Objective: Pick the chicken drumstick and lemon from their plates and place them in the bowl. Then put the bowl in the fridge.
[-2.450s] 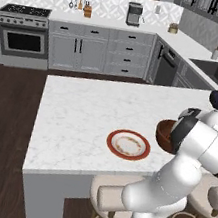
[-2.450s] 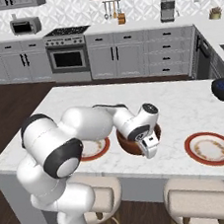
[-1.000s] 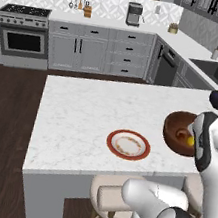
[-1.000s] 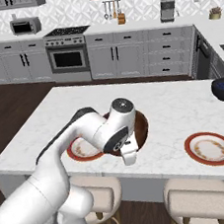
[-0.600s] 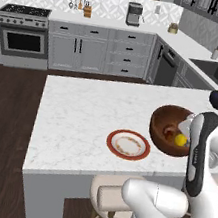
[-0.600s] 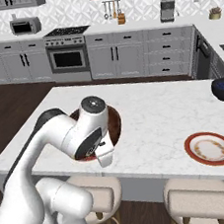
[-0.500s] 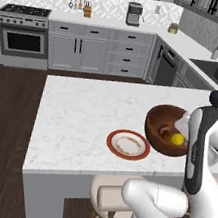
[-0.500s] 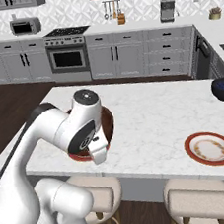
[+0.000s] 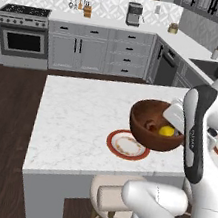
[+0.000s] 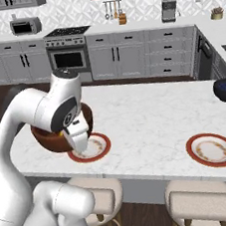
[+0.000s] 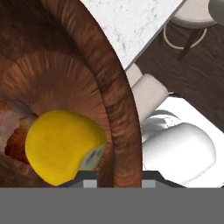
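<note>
**Ana:** Clamping hard on the rim, that's the gripper (image 11: 119, 177) for you: one finger inside the wall of the wooden bowl (image 9: 155, 125), one outside, pinched down on it.

**Ben:** And the bowl is off the counter, carried over the near edge of the island (image 9: 77, 126), above the plate (image 9: 127, 145) with the red-brown rim. Cargo aboard?

**Ana:** Yes. The lemon (image 11: 61, 146) sits low against the inner wall, right beside the fingers, and the chicken drumstick (image 11: 15, 131) peeks out just behind it.

**Ben:** So both pickups look done; what's left is the haul to the fridge, I'd say.

**Ana:** Agreed, and a one-sided rim grip is the worry. The weight hangs off to one side, so the bowl wants to tip.

**Ben:** Keep it level, then, swing slowly, no sharp wrist rolls. That lemon will roll if the floor tilts.

**Ana:** And clear the stool (image 9: 111, 195) below before turning away.

**Ben:** The second plate (image 10: 212, 149) stays well apart, no concern there.
</note>
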You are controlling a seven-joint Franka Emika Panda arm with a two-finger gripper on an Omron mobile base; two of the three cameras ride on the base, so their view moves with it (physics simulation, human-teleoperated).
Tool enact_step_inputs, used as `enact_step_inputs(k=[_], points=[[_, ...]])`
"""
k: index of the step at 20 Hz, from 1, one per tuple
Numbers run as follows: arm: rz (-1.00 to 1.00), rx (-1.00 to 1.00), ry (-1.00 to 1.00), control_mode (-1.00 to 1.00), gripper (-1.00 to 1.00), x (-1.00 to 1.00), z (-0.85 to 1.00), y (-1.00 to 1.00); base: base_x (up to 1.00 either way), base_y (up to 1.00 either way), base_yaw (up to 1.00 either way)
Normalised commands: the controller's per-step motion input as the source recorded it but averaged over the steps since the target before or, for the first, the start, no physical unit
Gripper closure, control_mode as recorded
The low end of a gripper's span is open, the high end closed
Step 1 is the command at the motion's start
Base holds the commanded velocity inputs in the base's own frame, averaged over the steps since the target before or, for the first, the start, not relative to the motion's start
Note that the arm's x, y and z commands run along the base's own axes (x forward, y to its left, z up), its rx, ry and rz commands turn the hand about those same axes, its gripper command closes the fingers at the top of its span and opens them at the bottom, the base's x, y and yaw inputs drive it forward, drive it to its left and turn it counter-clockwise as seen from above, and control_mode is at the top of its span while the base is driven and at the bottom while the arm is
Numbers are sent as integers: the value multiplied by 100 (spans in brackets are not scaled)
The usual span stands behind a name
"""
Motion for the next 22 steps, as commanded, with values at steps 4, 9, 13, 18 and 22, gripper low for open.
enact_step_inputs(k=[4,9,13,18,22], points=[[0,6,8,-100,100,-60,14,14,0,0,0],[0,0,4,100,100,-18,5,1,-68,6,0],[0,0,0,100,100,0,0,0,-82,57,6],[0,0,0,100,100,0,0,0,-60,100,16],[0,0,0,100,100,0,0,0,-7,100,17]])
